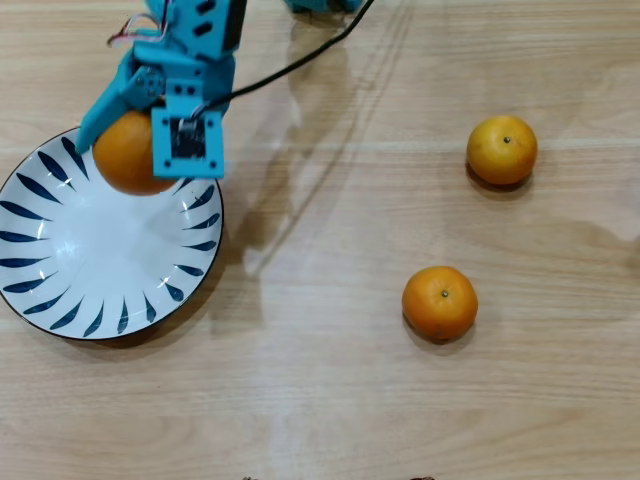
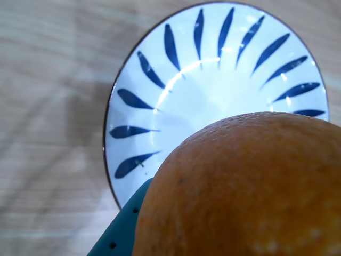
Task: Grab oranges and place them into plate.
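Over the plate (image 1: 60, 260), the hand (image 1: 135, 150) grips one orange (image 1: 128, 158); two oranges (image 1: 440, 303) lie apart.

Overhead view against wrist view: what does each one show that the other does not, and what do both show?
Only the overhead view shows two oranges lying free on the wooden table, one at the upper right and one lower down, plus the blue arm and its black cable.

Only the wrist view shows the held orange's dimpled skin close up.

Both show the held orange in the hand, above the plate.
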